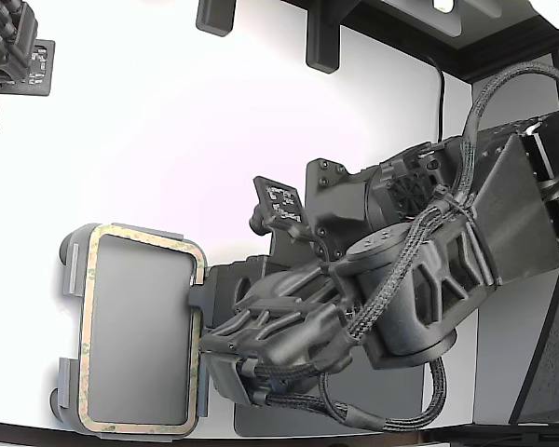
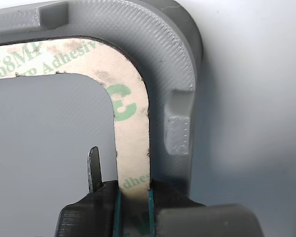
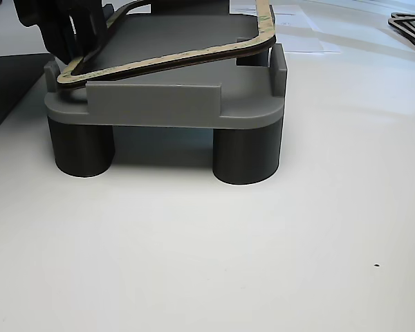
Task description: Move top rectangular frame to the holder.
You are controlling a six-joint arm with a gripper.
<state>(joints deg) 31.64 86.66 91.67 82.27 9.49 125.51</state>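
The tan rectangular frame (image 1: 89,307) with green print lies over the light grey holder (image 1: 72,270) at the exterior view's left. My gripper (image 1: 201,321) is shut on the frame's side nearest the arm. In the wrist view the two fingers clamp the tan strip (image 2: 131,128) at its edge, with the holder's rim and a raised tab (image 2: 178,126) beside it. In the other view the frame (image 3: 194,57) sits tilted on the holder (image 3: 159,104), low at the gripper's (image 3: 76,34) end and raised at the far corner.
The holder stands on dark cylindrical legs (image 3: 245,155). A dark grey mat (image 1: 289,424) lies under the arm. A second arm (image 1: 9,47) is at the exterior view's top left. Another dark frame (image 3: 411,24) lies far off on the white table.
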